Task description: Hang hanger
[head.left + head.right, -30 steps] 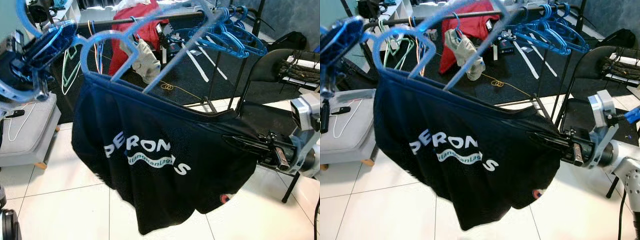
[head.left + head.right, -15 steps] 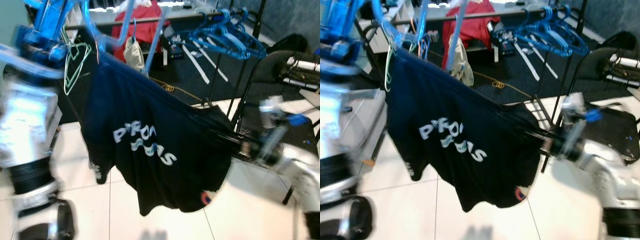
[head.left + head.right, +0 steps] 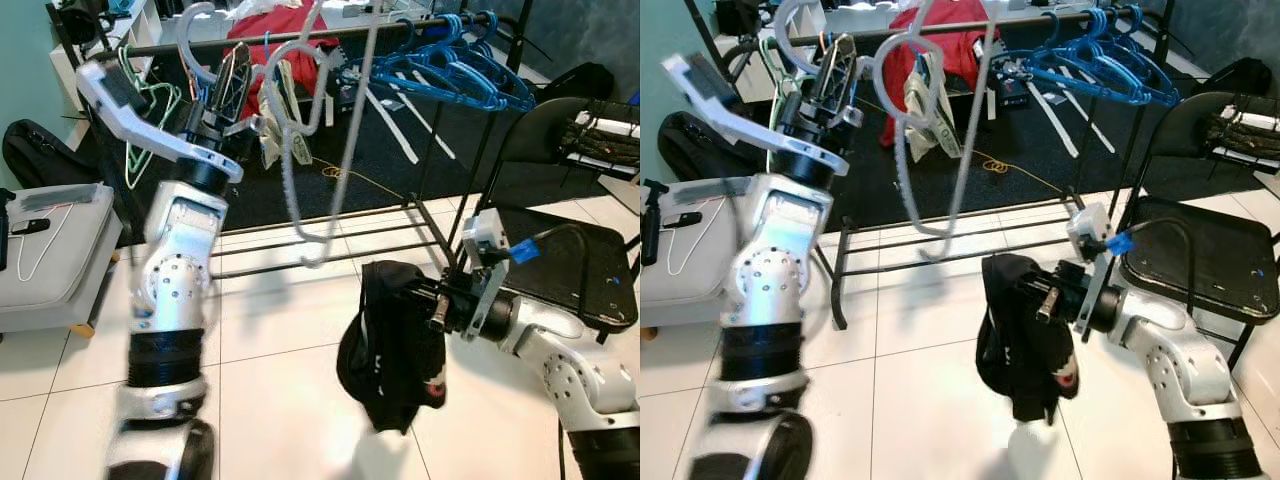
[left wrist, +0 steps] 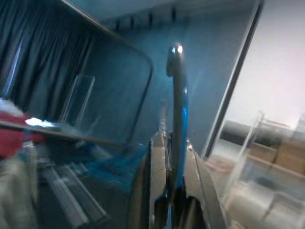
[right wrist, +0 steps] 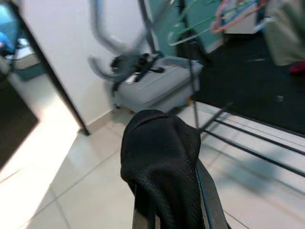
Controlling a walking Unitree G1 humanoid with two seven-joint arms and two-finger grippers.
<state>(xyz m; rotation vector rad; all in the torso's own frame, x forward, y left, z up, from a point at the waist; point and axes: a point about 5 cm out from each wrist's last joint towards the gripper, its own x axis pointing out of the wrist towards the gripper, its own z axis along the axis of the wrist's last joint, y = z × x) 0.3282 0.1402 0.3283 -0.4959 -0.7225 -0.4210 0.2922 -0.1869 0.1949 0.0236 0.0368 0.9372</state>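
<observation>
Before a black clothes rail (image 3: 300, 38) that runs across the back of the room, the robot's left arm is raised high, and its left gripper (image 3: 232, 78) has its two black fingers closed narrowly on the stem of a pale grey plastic hanger (image 3: 300, 150), just below the hook. The left wrist view shows the hanger's stem (image 4: 177, 114) pinched between the two fingers and rising past them. The hanger tilts steeply, one long arm pointing up past the rail and its curved end hanging down toward the rail's lower bars; its outline is blurred, and whether its hook touches the rail cannot be told. Lower and to the right, the right gripper (image 3: 1040, 292) is clamped on a bunched dark shirt (image 3: 1020, 345), which droops in a limp bundle above the white tiled floor (image 3: 270, 420), apart from the hanger. In the right wrist view the dark cloth (image 5: 159, 152) is draped over both fingers. A row of blue hangers (image 3: 450, 75) crowds the right end of the rail, and a red garment (image 3: 280, 45) hangs behind it. A black folding chair (image 3: 560, 260) stands on the right, and a grey padded bench (image 3: 55, 260) sits on the left.
</observation>
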